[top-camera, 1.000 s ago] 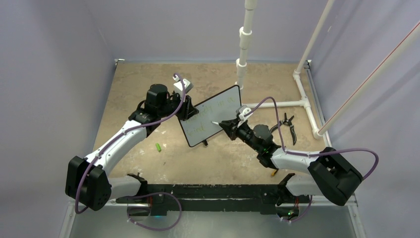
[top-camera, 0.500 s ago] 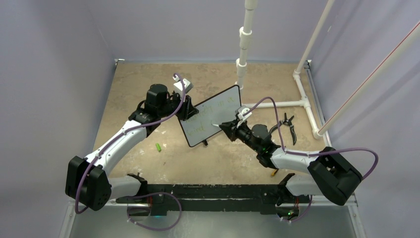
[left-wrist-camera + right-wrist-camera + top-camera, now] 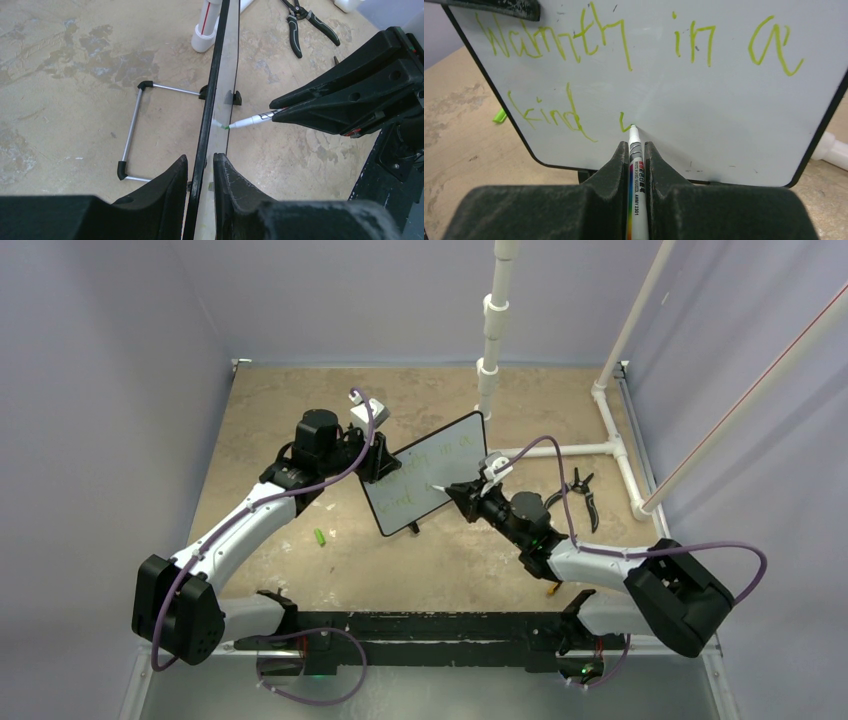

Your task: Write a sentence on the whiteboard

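The whiteboard (image 3: 432,471) stands tilted in mid-table, white with a thin black frame. My left gripper (image 3: 200,162) is shut on its left edge (image 3: 212,105), one finger on each face. The sentence (image 3: 589,37) is green handwriting: "Warmth in a" above, "kind" (image 3: 551,112) below, then a short fresh stroke. My right gripper (image 3: 636,146) is shut on a white marker (image 3: 638,185), whose tip (image 3: 632,128) touches the board beside that stroke. From above, the right gripper (image 3: 462,491) points at the board's lower right part.
A green marker cap (image 3: 320,537) lies on the table left of the board. Black pliers (image 3: 583,490) lie at the right, near white pipe framing (image 3: 560,450) and a vertical pipe (image 3: 490,350). The board's wire stand (image 3: 132,132) rests behind it.
The right gripper has shifted slightly along the board's lower line with the marker. The left arm and the board have held still.
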`<state>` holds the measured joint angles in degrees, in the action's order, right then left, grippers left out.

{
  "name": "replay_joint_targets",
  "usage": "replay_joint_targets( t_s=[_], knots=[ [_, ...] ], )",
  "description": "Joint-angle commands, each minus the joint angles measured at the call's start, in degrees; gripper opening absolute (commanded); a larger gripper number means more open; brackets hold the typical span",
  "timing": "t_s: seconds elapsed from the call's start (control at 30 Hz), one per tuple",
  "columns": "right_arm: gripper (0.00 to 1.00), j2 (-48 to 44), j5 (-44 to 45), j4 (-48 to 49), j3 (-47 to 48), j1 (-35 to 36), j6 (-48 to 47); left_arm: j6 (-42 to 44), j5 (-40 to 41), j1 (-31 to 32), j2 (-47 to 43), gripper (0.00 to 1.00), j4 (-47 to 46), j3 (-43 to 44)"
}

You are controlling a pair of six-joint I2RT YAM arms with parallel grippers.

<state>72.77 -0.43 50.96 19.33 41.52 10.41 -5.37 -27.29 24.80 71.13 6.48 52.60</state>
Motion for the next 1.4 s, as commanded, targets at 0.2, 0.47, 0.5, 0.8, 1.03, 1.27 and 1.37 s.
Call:
replay_joint_targets(
  t_s=[0.2,0.47,0.5,0.8,1.03,1.27,1.37],
  knots=[
    [0.00,-1.4,5.9,4.4,0.4,-0.6,-1.4,-0.3,-1.2,0.0,-1.0,0.24,-2.3,-0.2],
    [0.00,0.6,6.2,0.6,2.1,-0.6,-0.8,-0.4,-1.1,0.0,-1.2,0.23,-2.2,-0.2],
    [0.00,0.6,6.3,0.0,2.2,-0.6,-0.6,-0.3,-1.1,0.0,-1.3,0.23,-2.2,-0.2],
    [0.00,-0.3,7.8,-4.6,2.1,-0.6,1.1,-0.3,-0.9,0.0,-1.3,0.23,-2.1,-0.2],
    [0.00,0.8,8.6,-5.4,2.8,-0.6,1.3,-0.2,-0.8,0.0,-1.4,0.23,-2.1,-0.3],
    [0.00,1.3,9.8,-2.5,3.4,-0.7,0.4,-0.3,-1.0,0.0,-1.4,0.23,-2.1,-0.2],
    [0.00,0.5,10.0,-0.8,3.1,-0.6,0.2,-0.3,-0.9,0.0,-1.5,0.23,-2.1,-0.1]
  ],
)
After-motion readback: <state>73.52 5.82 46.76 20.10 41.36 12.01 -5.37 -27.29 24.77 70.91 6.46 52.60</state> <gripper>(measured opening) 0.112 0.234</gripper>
